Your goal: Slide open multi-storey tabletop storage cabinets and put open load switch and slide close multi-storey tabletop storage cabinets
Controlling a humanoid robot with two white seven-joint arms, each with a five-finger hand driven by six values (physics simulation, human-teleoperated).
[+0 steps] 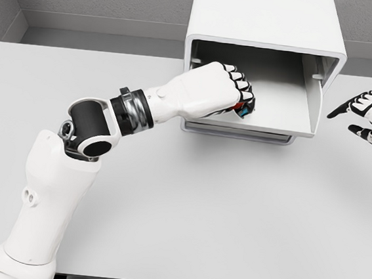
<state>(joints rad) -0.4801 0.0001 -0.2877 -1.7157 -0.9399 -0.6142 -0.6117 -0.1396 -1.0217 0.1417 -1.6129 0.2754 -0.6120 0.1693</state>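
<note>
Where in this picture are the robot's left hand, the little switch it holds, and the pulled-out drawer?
left hand point(227, 91): head view, back of the knuckles.
switch point(243, 110): head view, red-and-blue part under the fingers.
drawer point(288, 110): head view, bare floor.

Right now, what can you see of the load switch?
Only a sliver of the load switch shows: a small block with red, blue and dark faces, looking like plastic. The left hand is curled around it and hides most of it. It sits over the pulled-out drawer of the white cabinet; whether it touches the drawer floor cannot be told.
</note>
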